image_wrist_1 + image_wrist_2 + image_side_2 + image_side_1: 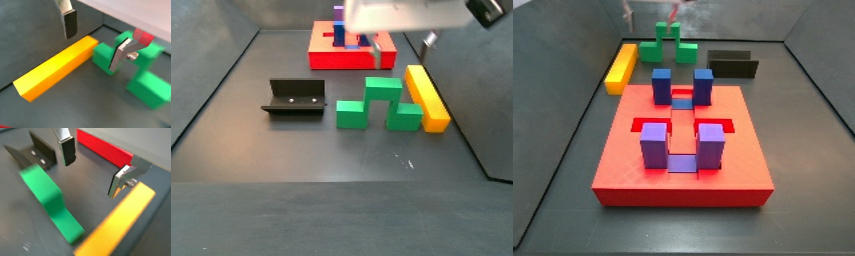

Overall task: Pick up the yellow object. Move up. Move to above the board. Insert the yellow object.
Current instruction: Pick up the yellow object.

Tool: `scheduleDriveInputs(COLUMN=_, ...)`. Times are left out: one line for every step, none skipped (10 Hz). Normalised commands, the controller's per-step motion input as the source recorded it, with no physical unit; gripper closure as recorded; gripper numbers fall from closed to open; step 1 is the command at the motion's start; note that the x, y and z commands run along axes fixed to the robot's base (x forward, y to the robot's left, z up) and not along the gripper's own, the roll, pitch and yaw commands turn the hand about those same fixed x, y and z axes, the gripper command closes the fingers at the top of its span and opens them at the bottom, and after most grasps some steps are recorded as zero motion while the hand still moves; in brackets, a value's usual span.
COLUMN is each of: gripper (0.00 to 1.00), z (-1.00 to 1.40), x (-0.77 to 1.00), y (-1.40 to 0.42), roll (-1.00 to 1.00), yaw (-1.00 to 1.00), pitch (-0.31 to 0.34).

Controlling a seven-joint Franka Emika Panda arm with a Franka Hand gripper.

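Hovering with fingers (pixel 69 22) spread, the gripper (pixel 93 40) is above the gap between green arch (pixel 137 67) and yellow object (pixel 57 67).

I see a yellow-orange bar (pixel 426 97) beside a bright green block (pixel 378 104). The board (pixel 684 161) is red, carrying blue and purple blocks (pixel 677 115). The fixture (pixel 295 98) is black, and the gripper (pixel 94 41) has silver fingers (pixel 119 55) with dark pads.

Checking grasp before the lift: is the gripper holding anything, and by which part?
Nothing is held. The gripper hangs open, jaws empty, above the gap between the yellow bar and the green arch block.
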Motion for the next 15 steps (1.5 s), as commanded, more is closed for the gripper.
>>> scheduleDriveInputs(gripper=0.00, z=-0.62, x=-0.70, y=-0.15, roll=0.02, yaw=0.00, pitch=0.004)
scheduleDriveInputs(gripper=0.00, z=-0.49, x=-0.48, y=-0.13, roll=0.07, yaw=0.00, pitch=0.000)
scheduleDriveInputs(gripper=0.00, z=-0.35, x=-0.22, y=0.00, roll=0.10, yaw=0.02, pitch=0.000)
scheduleDriveInputs(gripper=0.00, z=-0.26, x=-0.19, y=0.00, roll=0.11, yaw=0.00, pitch=0.000)
scheduleDriveInputs(gripper=0.00, z=-0.20, x=-0.16, y=0.00, roll=0.09, yaw=0.00, pitch=0.000)
scheduleDriveInputs(gripper=0.00, z=-0.19, x=-0.15, y=0.00, roll=0.08, yaw=0.00, pitch=0.000)
scheduleDriveInputs(gripper=0.00, z=-0.21, x=-0.13, y=0.00, roll=0.09, yaw=0.00, pitch=0.000)
scheduleDriveInputs(gripper=0.00, z=-0.29, x=-0.18, y=0.00, roll=0.09, yaw=0.00, pitch=0.000)
scheduleDriveInputs(gripper=0.00, z=-0.28, x=-0.09, y=0.00, roll=0.12, yaw=0.00, pitch=0.000)
scheduleDriveInputs(gripper=0.00, z=-0.28, x=0.00, y=0.03, roll=0.14, yaw=0.03, pitch=0.000)
scheduleDriveInputs(gripper=0.00, z=-0.38, x=0.15, y=0.06, roll=0.13, yaw=0.07, pitch=0.000)
scheduleDriveInputs(gripper=0.00, z=-0.37, x=0.16, y=0.06, roll=0.13, yaw=0.07, pitch=0.000)
scheduleDriveInputs(gripper=0.00, z=-0.28, x=0.06, y=0.02, roll=0.11, yaw=0.05, pitch=0.000)
scheduleDriveInputs(gripper=0.00, z=-0.25, x=0.00, y=0.01, roll=0.07, yaw=0.00, pitch=0.000)
scheduleDriveInputs(gripper=0.00, z=-0.19, x=-0.07, y=0.00, roll=0.03, yaw=0.00, pitch=0.000)
